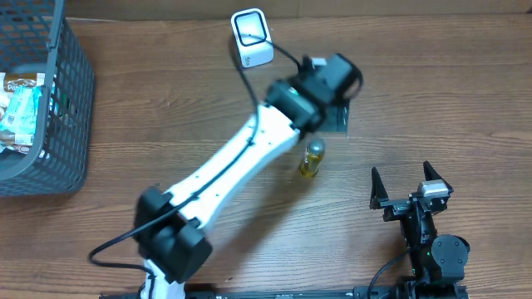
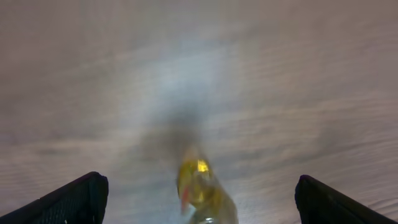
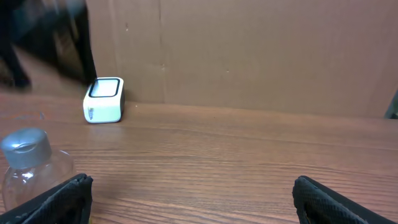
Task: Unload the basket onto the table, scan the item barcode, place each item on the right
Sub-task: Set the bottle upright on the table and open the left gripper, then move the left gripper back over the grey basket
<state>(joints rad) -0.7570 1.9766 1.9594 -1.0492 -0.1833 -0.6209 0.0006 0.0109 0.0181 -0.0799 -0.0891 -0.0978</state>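
The item, a small bottle (image 1: 312, 158) of yellow liquid with a grey cap, stands on the wooden table near the middle. It looks blurred in the left wrist view (image 2: 200, 191) and appears at the left edge of the right wrist view (image 3: 28, 169). My left gripper (image 1: 332, 123) hovers just behind it, open, its fingers (image 2: 71, 200) wide apart and clear of the bottle. The white scanner (image 1: 252, 37) sits at the back of the table (image 3: 104, 99). My right gripper (image 1: 411, 184) is open near the front right, holding nothing (image 3: 191, 183). No barcode shows.
A dark wire basket (image 1: 71, 124) with several packaged goods stands at the far left. A black cable (image 1: 287, 54) runs along the left arm. A cardboard wall (image 3: 249, 50) backs the table.
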